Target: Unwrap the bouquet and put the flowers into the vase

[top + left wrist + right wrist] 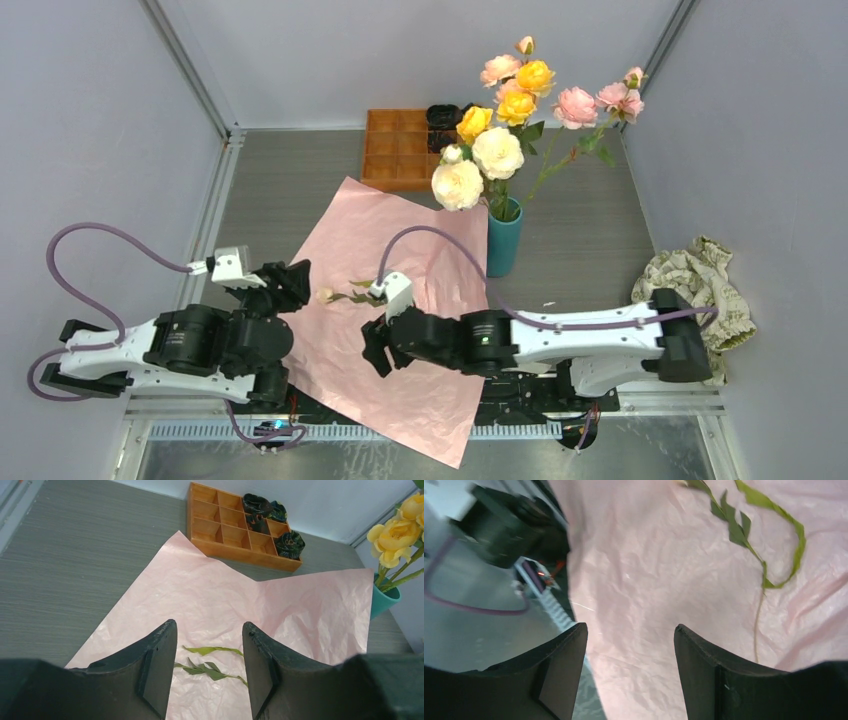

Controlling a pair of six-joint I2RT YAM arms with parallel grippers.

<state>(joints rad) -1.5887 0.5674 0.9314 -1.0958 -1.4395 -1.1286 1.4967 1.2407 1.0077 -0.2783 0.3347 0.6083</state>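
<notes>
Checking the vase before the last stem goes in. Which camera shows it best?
Top external: the whole teal vase stands upright, holding flowers. The left wrist view catches only its upper part at the right edge; the right wrist view shows none of it.

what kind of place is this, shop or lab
Most likely a robot lab cell, not a shop: grey walls on metal frame rails box in the table, left arm and right arm are mounted at its near edge, and the vase and tray look staged.
</notes>
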